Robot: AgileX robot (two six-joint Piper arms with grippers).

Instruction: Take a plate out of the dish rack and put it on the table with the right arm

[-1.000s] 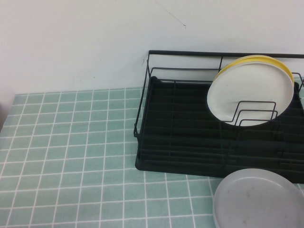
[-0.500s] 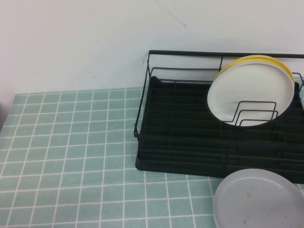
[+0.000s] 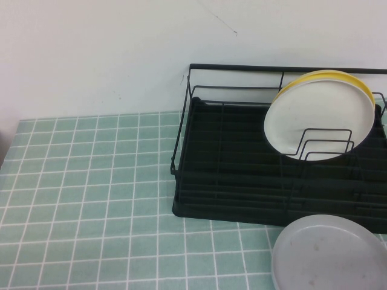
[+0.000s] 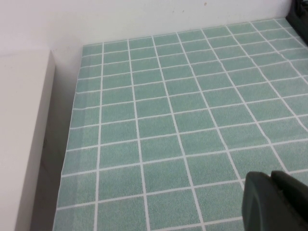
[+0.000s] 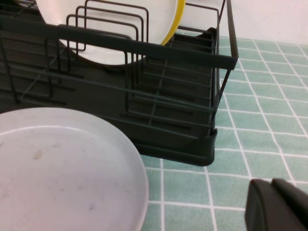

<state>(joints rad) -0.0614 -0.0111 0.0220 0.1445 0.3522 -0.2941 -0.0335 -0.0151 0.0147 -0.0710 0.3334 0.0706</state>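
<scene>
High view: you see the plate (image 3: 328,254), pale grey w/ faint specks, lying flat on the table (image 3: 91,199) at near right, just in front of the dish rack (image 3: 242,181). A cream-white plate (image 3: 319,115) w/ a yellow plate (image 3: 357,80) behind it stands on edge in the rack's wire loops, right side. Neither gripper appears here.

Left wrist view: you see bare green tiles and a pale cabinet edge (image 4: 24,139) beside the table. The left gripper (image 4: 276,202) shows only as a dark corner piece over the tiles; can't tell if spread or pressed together.

Right wrist view: the grey plate (image 5: 62,168) rests flat on the tiles, close by the rack's base (image 5: 178,144). The right gripper (image 5: 276,204) hovers apart from the plate, holding nothing seen; finger state can't be told.
</scene>
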